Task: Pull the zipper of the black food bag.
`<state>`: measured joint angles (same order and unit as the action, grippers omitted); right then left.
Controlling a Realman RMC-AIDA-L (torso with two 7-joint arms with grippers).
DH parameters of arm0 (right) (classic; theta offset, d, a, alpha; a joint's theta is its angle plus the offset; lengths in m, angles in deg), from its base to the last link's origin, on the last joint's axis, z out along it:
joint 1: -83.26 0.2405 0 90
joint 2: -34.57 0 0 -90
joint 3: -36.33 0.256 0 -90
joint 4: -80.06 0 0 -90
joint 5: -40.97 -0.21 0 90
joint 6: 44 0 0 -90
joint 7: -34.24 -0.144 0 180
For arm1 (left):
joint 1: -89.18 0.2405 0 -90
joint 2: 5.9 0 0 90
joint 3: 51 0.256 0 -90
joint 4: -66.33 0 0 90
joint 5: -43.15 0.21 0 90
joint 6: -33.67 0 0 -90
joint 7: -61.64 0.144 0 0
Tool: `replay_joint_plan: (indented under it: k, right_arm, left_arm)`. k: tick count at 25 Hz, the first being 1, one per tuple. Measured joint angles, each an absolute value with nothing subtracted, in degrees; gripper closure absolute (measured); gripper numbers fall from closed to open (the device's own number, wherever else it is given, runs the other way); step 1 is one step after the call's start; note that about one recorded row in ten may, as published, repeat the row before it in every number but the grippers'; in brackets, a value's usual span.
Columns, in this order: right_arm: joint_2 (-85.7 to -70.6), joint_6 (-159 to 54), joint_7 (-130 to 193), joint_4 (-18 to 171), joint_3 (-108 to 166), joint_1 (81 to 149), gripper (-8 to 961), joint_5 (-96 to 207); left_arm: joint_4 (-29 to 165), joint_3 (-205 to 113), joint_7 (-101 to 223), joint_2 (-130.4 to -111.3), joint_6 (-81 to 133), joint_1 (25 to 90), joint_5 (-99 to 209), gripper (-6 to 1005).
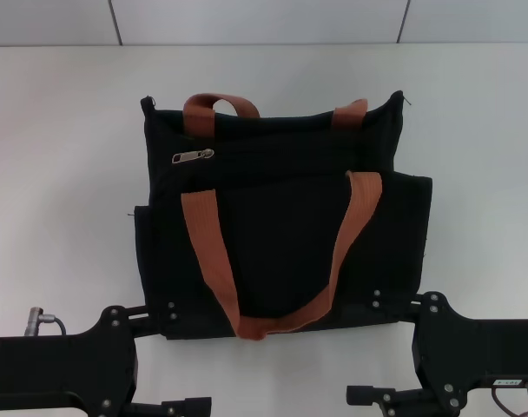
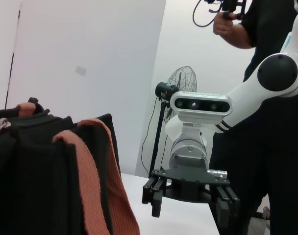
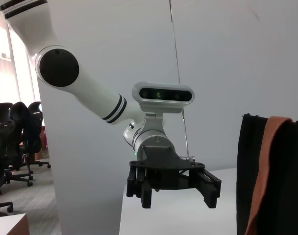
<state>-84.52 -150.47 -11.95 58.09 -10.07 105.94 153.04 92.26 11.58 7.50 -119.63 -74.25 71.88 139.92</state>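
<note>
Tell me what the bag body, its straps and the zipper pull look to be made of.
The boxy black food bag looks like matte woven fabric, canvas-like, with soft creased edges. Its brown-orange straps look like ribbed webbing; the weave shows in the left wrist view. The small silver teardrop zipper pull glints, so probably metal.

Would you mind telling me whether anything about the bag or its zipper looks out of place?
Nothing stands out. The black food bag stands upright and intact, the zipper sits on its track, and both grippers, left and right, hang open, clear of it.
</note>
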Motion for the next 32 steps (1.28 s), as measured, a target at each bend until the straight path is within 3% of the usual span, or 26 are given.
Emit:
replay_joint_plan:
  k: [21, 32]
  right_arm:
    - [-84.52, -150.56, -11.99, 58.0, -10.08, 105.94, 168, 152.84]
    - [-84.52, -149.89, -11.99, 58.12, -9.99, 105.82, 168, 152.85]
  left_arm:
    - [92.12, 6.53, 7.79, -120.16, -76.77, 72.19, 139.51, 237]
    - [92.11, -1.8, 11.08, -123.95, -81.61, 71.35, 126.73, 257]
